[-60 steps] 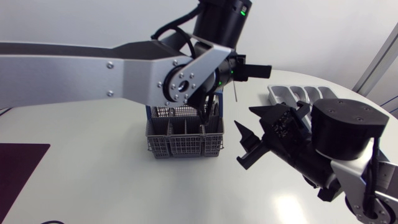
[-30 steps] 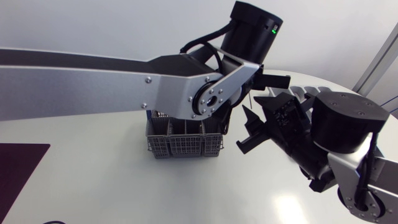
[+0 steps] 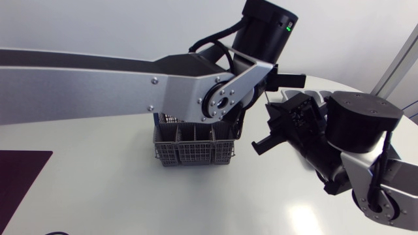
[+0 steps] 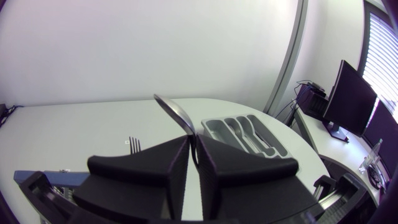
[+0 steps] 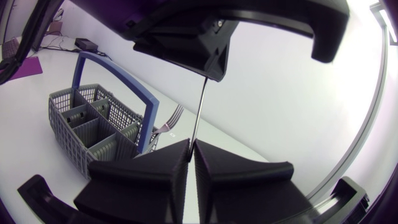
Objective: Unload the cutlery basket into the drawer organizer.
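Observation:
A spoon (image 4: 176, 114) sticks out ahead of my left gripper (image 4: 193, 148), which is shut on it. In the right wrist view its thin handle (image 5: 199, 111) runs down from the left gripper into my right gripper (image 5: 191, 147), whose fingers are shut on the lower end. In the head view both grippers meet right of the grey cutlery basket (image 3: 192, 147), the left gripper (image 3: 288, 79) above the right gripper (image 3: 268, 128). The basket (image 5: 92, 122) has a blue handle, and fork tines (image 5: 170, 118) show beside it. The grey drawer organizer (image 4: 247, 134) lies ahead of the left gripper with several pieces in it.
My right arm's big black joint (image 3: 356, 123) covers most of the organizer in the head view. A dark purple mat (image 3: 18, 173) lies at the table's left edge. The rounded table edge (image 3: 385, 103) runs close behind the organizer.
My left arm moved slightly right, carrying the spoon. My right gripper rose to meet it and went from open to shut on the handle.

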Controlling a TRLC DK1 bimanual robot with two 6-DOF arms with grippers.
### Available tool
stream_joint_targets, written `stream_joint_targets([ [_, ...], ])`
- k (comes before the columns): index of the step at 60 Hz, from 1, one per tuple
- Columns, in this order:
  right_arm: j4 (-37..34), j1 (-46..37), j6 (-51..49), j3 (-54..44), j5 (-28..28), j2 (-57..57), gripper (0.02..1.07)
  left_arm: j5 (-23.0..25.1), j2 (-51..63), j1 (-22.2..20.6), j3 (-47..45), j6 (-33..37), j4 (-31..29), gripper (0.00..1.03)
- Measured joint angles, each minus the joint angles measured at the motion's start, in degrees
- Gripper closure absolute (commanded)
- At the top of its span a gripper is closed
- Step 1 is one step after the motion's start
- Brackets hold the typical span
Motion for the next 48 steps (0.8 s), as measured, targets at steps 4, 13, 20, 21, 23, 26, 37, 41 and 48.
stream_joint_targets([
  [4, 0.0, -0.1, 0.0, 0.0, 0.3, 0.0, 1.01, 0.3, 0.0, 0.2, 0.0, 0.0, -0.3, 0.82],
  [13, -0.3, -0.3, 0.0, 0.2, -0.1, 0.0, 1.01, 2.4, 0.0, 0.4, 0.0, 0.0, -0.9, 0.67],
  [20, -0.6, -0.4, 0.0, 0.2, -0.8, 0.0, 1.01, 3.5, 0.0, 0.5, 0.0, 0.1, -0.9, 0.61],
  [21, -0.8, -0.4, 0.0, 0.2, -0.9, 0.0, 1.01, 3.7, 0.0, 0.6, 0.0, 0.1, -0.9, 0.6],
  [23, -1.1, -0.4, 0.0, 0.2, -1.2, 0.0, 1.01, 4.0, 0.0, 0.6, 0.0, 0.1, -0.9, 0.58],
  [26, -1.8, -0.4, 0.1, 0.4, -1.4, 0.0, 1.01, 4.3, 0.0, 0.7, 0.0, 0.1, -0.9, 0.57],
  [37, -5.5, -1.8, 0.4, 1.6, -5.5, -0.5, 1.01, 4.5, 0.0, 1.0, 0.0, 0.5, -0.9, 0.49],
  [41, -7.0, -3.0, 0.4, 1.9, -7.9, -1.1, 1.01, 4.7, 0.0, 1.4, 0.0, 0.9, -0.9, 0.47],
  [48, -9.7, -5.0, 0.4, 2.4, -11.8, -2.2, 1.01, 5.8, -0.3, 1.9, 0.0, 1.8, -0.9, 0.42],
])
